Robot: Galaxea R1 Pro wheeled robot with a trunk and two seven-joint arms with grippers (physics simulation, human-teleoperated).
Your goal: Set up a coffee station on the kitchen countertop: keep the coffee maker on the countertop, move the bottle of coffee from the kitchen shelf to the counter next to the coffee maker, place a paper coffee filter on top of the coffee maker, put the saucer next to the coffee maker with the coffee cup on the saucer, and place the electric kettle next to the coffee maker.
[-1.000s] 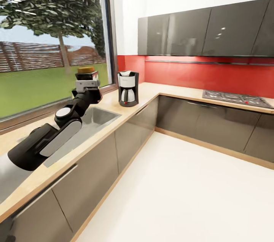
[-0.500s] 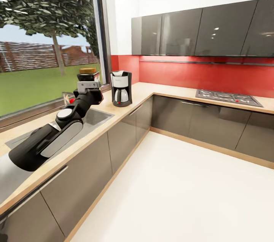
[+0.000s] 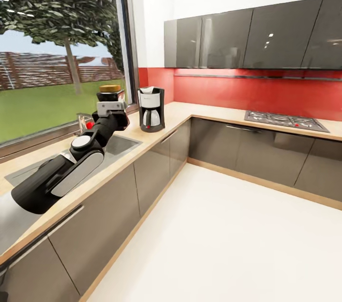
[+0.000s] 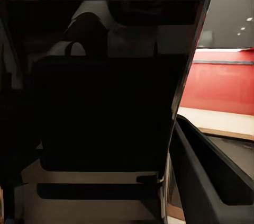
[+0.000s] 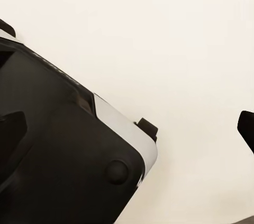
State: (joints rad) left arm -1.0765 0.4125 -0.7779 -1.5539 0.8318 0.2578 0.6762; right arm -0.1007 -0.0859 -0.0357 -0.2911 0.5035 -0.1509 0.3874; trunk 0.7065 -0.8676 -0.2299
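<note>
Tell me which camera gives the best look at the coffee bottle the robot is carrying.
The head view: the bottle of coffee stands upright in the left gripper, yellow cap clear above the fingers. The left wrist view has it as a dark close-up mass.

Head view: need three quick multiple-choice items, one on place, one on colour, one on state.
1. Where does the coffee maker stand?
A. on the countertop near the corner
B. on the hob
C. on the floor

2. What colour is the bottle of coffee's cap?
A. red
B. yellow
C. white

3. What is the left gripper doing?
A. open over the sink
B. shut on the coffee maker
C. shut on the bottle

Key: 1 A, it sits on the beige worktop by the window; 2 B, the cap shows yellow above the gripper; 3 C, the bottle rides upright in it.
</note>
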